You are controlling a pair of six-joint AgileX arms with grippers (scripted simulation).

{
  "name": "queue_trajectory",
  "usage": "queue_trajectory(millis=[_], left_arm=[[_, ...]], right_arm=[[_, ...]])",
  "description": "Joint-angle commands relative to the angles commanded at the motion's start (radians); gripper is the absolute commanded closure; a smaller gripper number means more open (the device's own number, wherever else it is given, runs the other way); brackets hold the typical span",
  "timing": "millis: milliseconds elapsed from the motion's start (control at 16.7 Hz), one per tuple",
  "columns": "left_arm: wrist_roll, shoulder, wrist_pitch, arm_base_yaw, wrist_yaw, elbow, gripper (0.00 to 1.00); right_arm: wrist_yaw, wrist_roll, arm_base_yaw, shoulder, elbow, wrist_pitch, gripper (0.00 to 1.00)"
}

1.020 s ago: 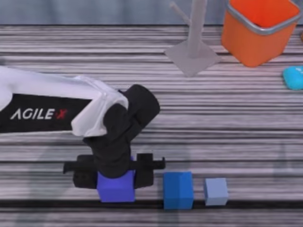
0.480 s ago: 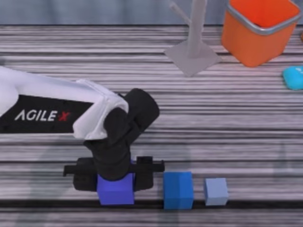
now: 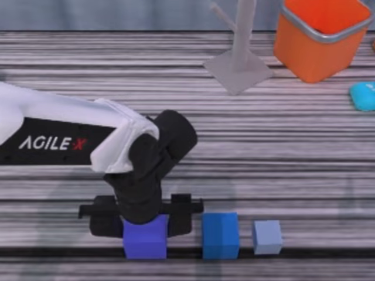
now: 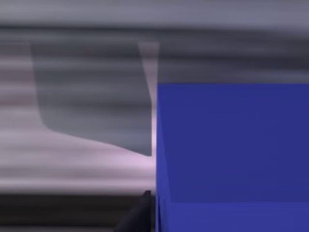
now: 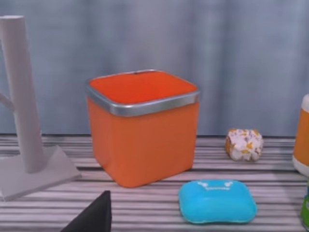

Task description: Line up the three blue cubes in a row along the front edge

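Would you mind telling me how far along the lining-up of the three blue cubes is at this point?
Mostly done. The medium blue cube and the small pale cube already sit side by side at the dark front line. In hand: the left hand is over the large violet cube, which stands in line with the others. Left: let go and pull the arm away. The right arm is out of the top view.

The grey striped tabletop [image 3: 281, 152] carries three cubes at its front edge [image 3: 304, 253]: indigo-violet cube [image 3: 145, 241], royal-blue cube [image 3: 221, 235] and pale grey-blue cube [image 3: 267, 236]. Farther back stand a grey stand base [image 3: 237, 70] and an orange bin [image 3: 319, 38], with a cyan object [image 3: 363, 95] at the right.
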Motion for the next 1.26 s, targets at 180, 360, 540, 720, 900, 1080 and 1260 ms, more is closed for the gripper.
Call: queue_trajectory(millis=[180,360,540,720,900,1080,1260], left_arm=[[0.000,0.000,0.000,0.000,0.000,0.000,0.00],[0.000,0.000,0.000,0.000,0.000,0.000,0.00],[0.000,0.000,0.000,0.000,0.000,0.000,0.00],[-0.001,-0.008,-0.017,0.001,-0.001,0.012,0.00],[-0.006,-0.046,-0.108,0.008,-0.003,0.062,0.00],[-0.005,-0.094,-0.224,0.014,-0.001,0.120,0.00],[-0.004,-0.125,-0.275,0.018,-0.001,0.151,0.00]], right_arm=[[0.000,0.000,0.000,0.000,0.000,0.000,0.00],[0.000,0.000,0.000,0.000,0.000,0.000,0.00],[0.000,0.000,0.000,0.000,0.000,0.000,0.00],[0.000,0.000,0.000,0.000,0.000,0.000,0.00],[0.000,0.000,0.000,0.000,0.000,0.000,0.00],[0.000,0.000,0.000,0.000,0.000,0.000,0.00],[0.000,0.000,0.000,0.000,0.000,0.000,0.00]])
